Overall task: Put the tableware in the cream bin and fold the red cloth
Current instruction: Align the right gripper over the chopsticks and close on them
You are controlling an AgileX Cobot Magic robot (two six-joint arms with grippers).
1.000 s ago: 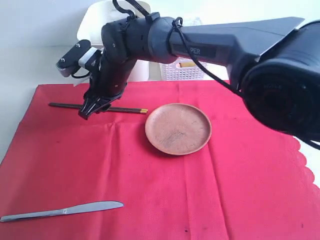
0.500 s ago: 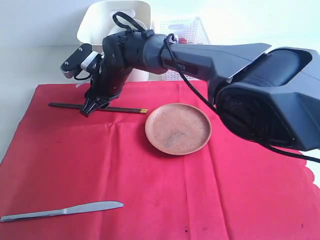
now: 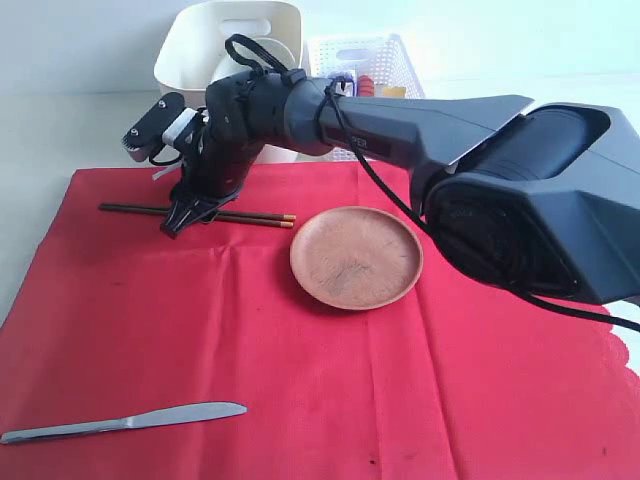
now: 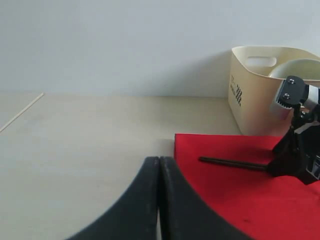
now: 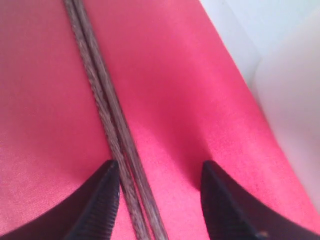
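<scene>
Chopsticks [image 3: 250, 217] | right jaws spread, straddling both sticks on red cloth [image 3: 300, 380], nothing pinched yet | centre, press down, close on both together | left jaws clenched, empty

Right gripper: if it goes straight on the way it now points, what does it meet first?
The right gripper is open and points down at the cloth. The chopsticks lie between its tips, close to one, so that tip may touch them first; otherwise the cloth. Depth is unclear.
</scene>
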